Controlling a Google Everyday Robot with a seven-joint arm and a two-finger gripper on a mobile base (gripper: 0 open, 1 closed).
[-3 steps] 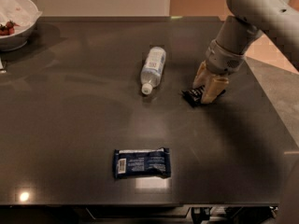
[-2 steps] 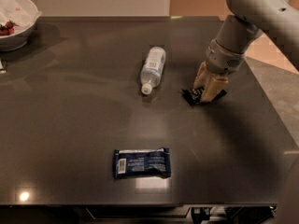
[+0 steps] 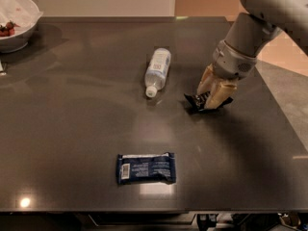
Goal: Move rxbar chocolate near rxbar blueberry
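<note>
The rxbar blueberry [image 3: 146, 168], a flat dark blue wrapper with a white barcode patch, lies near the front edge of the dark table [image 3: 72, 129]. The rxbar chocolate [image 3: 196, 101], a small black wrapper with white lettering, sits at the right of the table's middle. My gripper [image 3: 210, 100] comes down from the upper right, its two tan fingers [image 3: 221, 93] either side of the chocolate bar and closed on it. The bar is partly hidden by the fingers and is held just above the table surface.
A clear plastic water bottle [image 3: 158, 70] lies on its side left of the gripper. A white bowl [image 3: 19, 20] with red pieces stands at the far left corner. The table's right edge runs close behind the arm.
The gripper and the chocolate bar have shifted slightly toward the front left. The blue bar and the bottle have not moved.
</note>
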